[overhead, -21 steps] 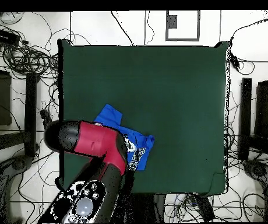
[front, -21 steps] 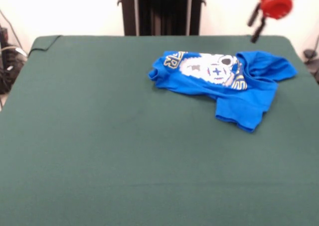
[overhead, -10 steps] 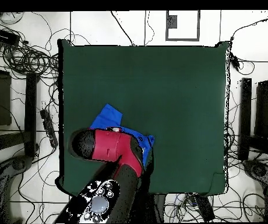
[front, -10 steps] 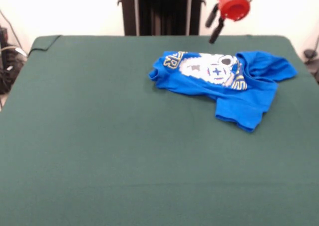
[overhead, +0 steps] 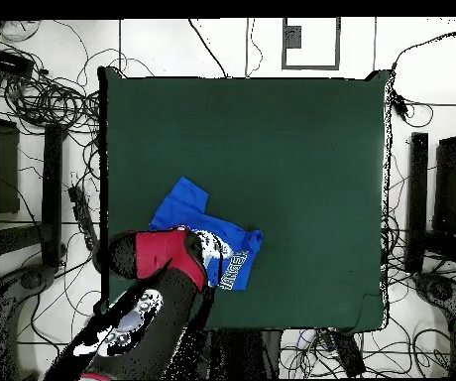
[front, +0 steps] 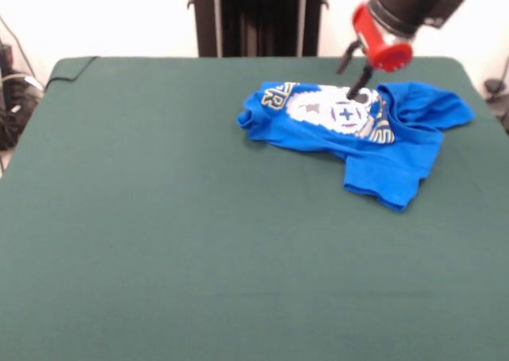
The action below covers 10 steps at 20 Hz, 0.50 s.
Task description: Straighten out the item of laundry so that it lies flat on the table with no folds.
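Hand (front: pixel 362 81): dark tips hang below a red disc on the arm, right over the top of the shirt's white print in the front view; whether they touch the cloth cannot be told, but the hand stands nearly wide open.
Arm (overhead: pixel 163 260): red and black, entering the front view from about 1 o'clock; in the overhead view it comes in from 7 o'clock and hides part of the shirt.
Shirt (front: pixel 374 158): bright blue, crumpled, lying toward 1 o'clock on the tabletop in the front view; toward 7 o'clock in the overhead view (overhead: pixel 185 203).
Print (front: pixel 334 113): white controller pattern facing up, with curved white-and-yellow lettering at both its ends.
Folds: the cloth is bunched at the 3 o'clock end into a raised loop; one flap points down toward 5 o'clock; the 9 o'clock end is rolled under.
Tabletop (front: pixel 175 234): dark green cloth, much larger than the shirt; one corner of the cover is turned up at 11 o'clock in the front view.
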Available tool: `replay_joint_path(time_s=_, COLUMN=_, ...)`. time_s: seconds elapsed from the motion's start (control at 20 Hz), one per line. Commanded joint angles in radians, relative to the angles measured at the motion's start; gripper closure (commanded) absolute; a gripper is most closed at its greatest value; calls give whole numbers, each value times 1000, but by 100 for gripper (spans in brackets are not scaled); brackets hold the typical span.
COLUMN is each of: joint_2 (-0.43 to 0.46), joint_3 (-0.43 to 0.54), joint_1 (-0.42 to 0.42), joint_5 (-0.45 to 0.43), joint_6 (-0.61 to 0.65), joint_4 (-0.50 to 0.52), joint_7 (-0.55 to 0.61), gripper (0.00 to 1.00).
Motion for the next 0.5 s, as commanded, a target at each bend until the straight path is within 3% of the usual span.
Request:
replay_joint_path(time_s=0.05, joint_2=221, joint_3=25, joint_1=110, joint_5=64, joint_6=82, joint_4=-116, joint_7=259, gripper=0)
replay_joint_path(time_s=0.5, joint_2=273, joint_3=10, joint_1=159, joint_5=172, joint_6=132, joint_4=-183, joint_7=301, gripper=0)
